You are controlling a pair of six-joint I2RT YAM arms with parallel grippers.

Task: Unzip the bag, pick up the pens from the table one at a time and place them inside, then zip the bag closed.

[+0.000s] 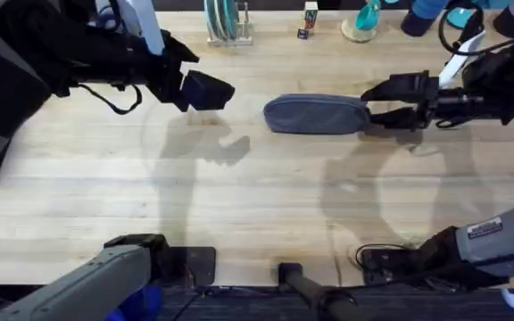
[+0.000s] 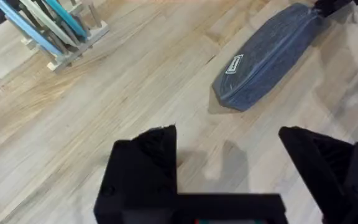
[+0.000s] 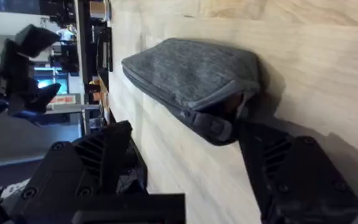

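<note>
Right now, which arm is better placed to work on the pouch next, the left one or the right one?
Probably the right. The right gripper is open with one fingertip at the end of the bag, level with the table. The left gripper is open too, but off to the bag's other side, apart from it.

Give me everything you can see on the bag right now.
The bag is an elongated grey-blue pouch of heathered fabric, lying flat on the table toward its far side, long axis across the overhead view. A zipper runs along its length and is open at the right end; a small white label sits near one end. The right gripper is open at its right end, one fingertip by that end. The left gripper hovers apart, open.
</note>
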